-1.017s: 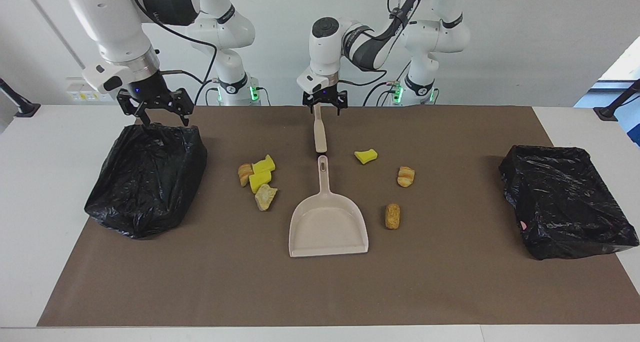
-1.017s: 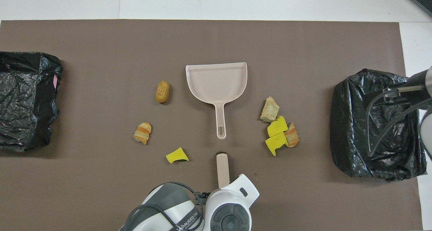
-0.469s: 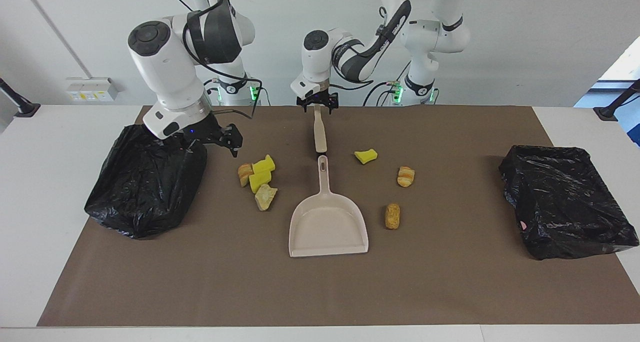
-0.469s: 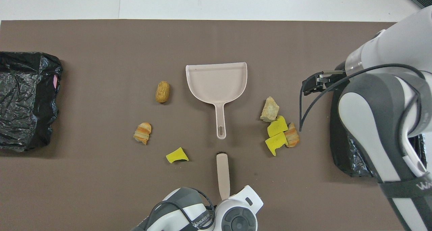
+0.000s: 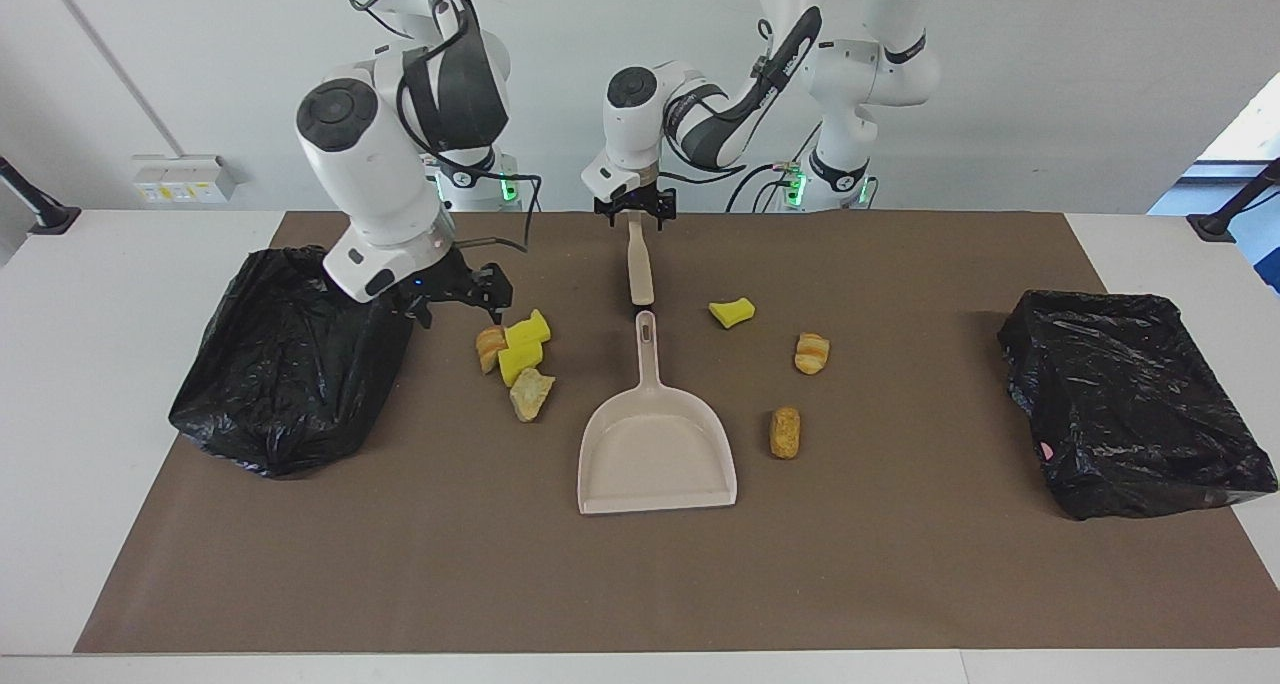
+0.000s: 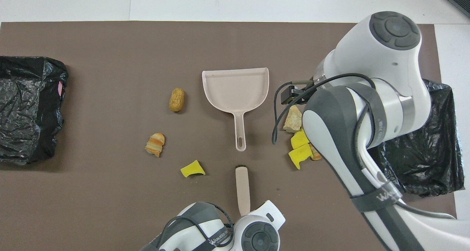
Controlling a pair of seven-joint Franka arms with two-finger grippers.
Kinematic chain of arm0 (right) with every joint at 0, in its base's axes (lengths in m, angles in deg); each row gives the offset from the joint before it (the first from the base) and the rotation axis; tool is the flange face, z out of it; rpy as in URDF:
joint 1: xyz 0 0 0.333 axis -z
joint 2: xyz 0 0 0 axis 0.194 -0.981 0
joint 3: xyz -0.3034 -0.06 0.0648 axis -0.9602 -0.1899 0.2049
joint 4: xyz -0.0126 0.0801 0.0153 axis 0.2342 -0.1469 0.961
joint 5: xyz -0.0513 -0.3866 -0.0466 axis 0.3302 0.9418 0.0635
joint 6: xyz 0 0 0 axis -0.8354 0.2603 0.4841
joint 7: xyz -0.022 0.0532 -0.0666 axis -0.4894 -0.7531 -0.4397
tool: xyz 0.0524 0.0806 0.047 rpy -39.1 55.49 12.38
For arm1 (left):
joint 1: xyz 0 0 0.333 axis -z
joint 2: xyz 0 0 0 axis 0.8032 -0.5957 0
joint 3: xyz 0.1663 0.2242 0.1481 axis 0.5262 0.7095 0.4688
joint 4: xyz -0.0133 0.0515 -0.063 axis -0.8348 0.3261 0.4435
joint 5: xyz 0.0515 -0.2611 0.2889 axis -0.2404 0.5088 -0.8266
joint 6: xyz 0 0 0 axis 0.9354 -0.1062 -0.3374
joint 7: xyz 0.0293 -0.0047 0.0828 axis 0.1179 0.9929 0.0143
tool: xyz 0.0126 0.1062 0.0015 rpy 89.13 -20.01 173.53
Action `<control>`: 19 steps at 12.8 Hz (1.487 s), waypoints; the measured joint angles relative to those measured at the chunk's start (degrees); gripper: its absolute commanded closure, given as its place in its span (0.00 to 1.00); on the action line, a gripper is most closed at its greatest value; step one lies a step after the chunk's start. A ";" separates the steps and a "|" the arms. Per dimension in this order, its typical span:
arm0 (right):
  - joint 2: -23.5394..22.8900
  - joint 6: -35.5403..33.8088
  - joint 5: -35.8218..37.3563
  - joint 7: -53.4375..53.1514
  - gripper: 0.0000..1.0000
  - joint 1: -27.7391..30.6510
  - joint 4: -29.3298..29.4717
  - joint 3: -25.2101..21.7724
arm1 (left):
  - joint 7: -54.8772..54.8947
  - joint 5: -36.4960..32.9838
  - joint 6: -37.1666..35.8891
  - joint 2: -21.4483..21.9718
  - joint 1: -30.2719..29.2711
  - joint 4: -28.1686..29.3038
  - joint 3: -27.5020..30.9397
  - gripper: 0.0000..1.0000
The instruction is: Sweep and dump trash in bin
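Right gripper (image 5: 460, 301): hung high over the brown mat (image 5: 900, 564), clear of the black-bagged bin (image 5: 290, 384) at the right arm's end of the table and above the far end of a cluster of trash (image 5: 518, 362). Its claw stood wide apart, with nothing in it.

Left gripper (image 5: 633, 215): set down on the end of a beige handle (image 5: 639, 274) that lay nearer to the robots. The claw was closing but had not yet closed on it.

We counted seven pieces of trash, all on the mat. Four were bunched toward the right arm's end of the dustpan (image 5: 655, 444): two yellow sponge pieces, a bread slice (image 5: 490, 347) and a tan lump (image 5: 530, 394). Three were scattered toward the left arm's end: a yellow sponge chunk (image 5: 732, 311), a striped bread piece (image 5: 812, 353) and a brown lump (image 5: 785, 432).

The dustpan lay flat mid-mat, nothing in it, its grip pointing at the robots, just short of the beige handle's tip.

A second bagged bin (image 5: 1130, 404) sat at the left arm's end, well apart from everything.
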 measured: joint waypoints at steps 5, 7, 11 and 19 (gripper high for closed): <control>-8.45 0.04 -1.91 -6.66 0.00 -3.93 8.86 1.66 | -0.07 -0.01 -2.19 0.13 -0.04 -1.00 0.12 1.00; -10.64 0.25 -1.96 -6.81 0.00 -4.54 9.84 2.53 | -0.05 -0.05 -4.83 0.65 -0.14 -1.66 0.56 1.00; -13.33 2.35 -2.00 -6.81 0.00 -5.83 9.79 2.65 | 4.04 -0.14 -14.87 5.43 -0.61 -4.20 4.81 1.00; -15.07 8.11 -1.79 -6.53 0.00 -9.98 5.28 2.82 | 28.38 -2.91 -22.15 11.87 -1.27 -4.22 25.49 1.00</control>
